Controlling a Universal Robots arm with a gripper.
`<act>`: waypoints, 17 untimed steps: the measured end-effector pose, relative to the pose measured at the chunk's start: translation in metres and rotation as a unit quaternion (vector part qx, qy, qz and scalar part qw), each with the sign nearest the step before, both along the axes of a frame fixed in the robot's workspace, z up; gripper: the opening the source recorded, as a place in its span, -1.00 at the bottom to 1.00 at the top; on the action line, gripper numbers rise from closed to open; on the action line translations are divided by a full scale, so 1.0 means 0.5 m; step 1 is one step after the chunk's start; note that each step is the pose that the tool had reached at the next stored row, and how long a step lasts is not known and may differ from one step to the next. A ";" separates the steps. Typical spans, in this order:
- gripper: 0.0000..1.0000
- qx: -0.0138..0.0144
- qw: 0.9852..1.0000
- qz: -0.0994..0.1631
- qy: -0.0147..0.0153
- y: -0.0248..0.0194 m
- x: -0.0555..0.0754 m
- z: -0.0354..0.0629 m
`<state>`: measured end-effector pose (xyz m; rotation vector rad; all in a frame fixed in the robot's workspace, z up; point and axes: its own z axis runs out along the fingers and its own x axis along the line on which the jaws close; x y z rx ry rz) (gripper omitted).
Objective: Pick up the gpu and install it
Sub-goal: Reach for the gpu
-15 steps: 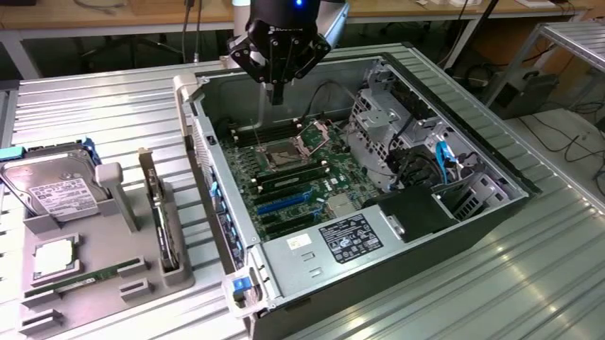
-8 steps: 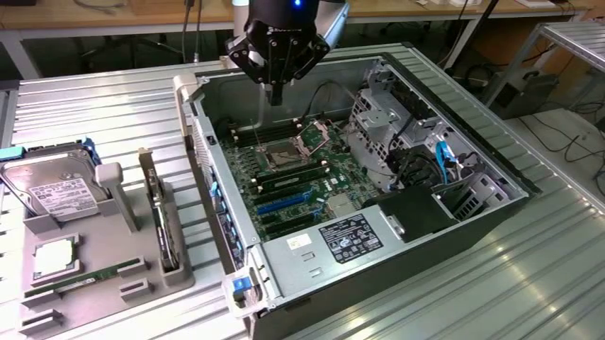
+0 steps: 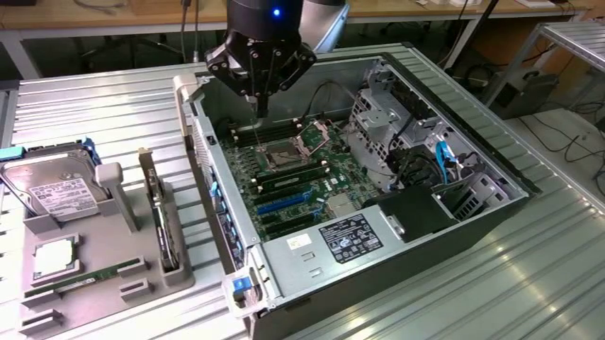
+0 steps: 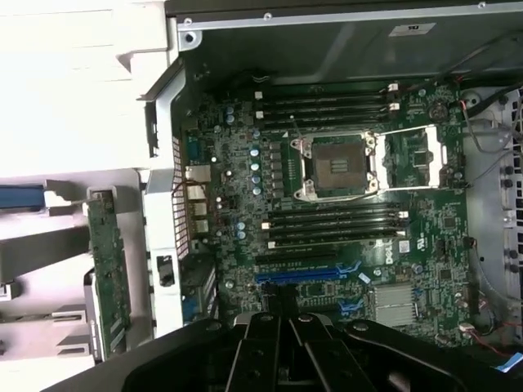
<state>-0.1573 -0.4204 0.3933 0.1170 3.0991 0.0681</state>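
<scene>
The gpu [image 3: 163, 219] stands on its edge in a slot of the grey holder tray [image 3: 95, 301], at the exterior view's left beside the open computer case [image 3: 444, 234]. The wrist view shows the gpu [image 4: 106, 269] as a thin green edge outside the case wall. My gripper [image 3: 260, 106] hangs over the far end of the case, above the motherboard [image 3: 312, 166] near the CPU socket [image 3: 282, 152]. Its fingers meet in a narrow tip with nothing between them. In the wrist view the gripper [image 4: 286, 322] looks down on the motherboard [image 4: 237, 163] and its blue slots [image 4: 302, 275].
On the tray lie a silver hard drive [image 3: 57, 188], a CPU chip [image 3: 54, 256] and a memory stick [image 3: 85, 280]. Inside the case are a metal drive cage [image 3: 378, 120], a black power supply [image 3: 416, 212] and loose cables. The ribbed metal table [image 3: 113, 106] spreads around.
</scene>
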 end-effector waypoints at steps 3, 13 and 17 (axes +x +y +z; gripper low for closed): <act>-0.79 0.000 1.000 0.000 -0.001 -0.0056 -0.018 -0.001; -0.79 0.000 1.000 0.000 -0.010 -0.0191 -0.097 -0.017; -0.79 0.000 1.000 0.000 -0.011 -0.0265 -0.145 -0.026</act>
